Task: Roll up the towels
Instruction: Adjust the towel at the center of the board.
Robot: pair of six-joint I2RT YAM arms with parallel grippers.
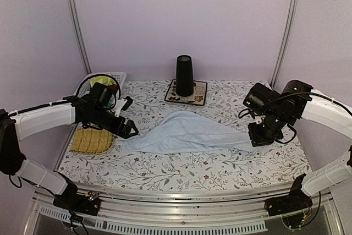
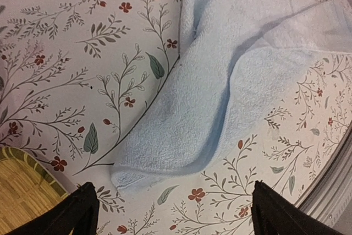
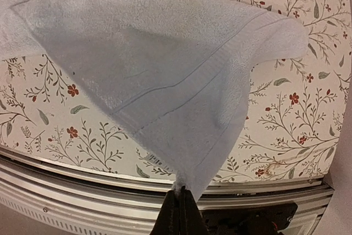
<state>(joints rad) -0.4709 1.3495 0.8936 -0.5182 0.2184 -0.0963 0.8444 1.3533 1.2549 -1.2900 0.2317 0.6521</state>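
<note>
The light blue towel (image 1: pixel 184 132) is plain terry with a woven band near one hem. It is unrolled and rumpled, and lies stretched left to right across the middle of the desk. Its left end lies flat near the left edge, with a soft ridge running along its length. Its right corner is drawn to a point, pinched in the right gripper (image 3: pixel 179 196) near the right edge. A bit of the yellow-green towel (image 1: pixel 114 76) shows at the far left corner, mostly hidden.
</note>
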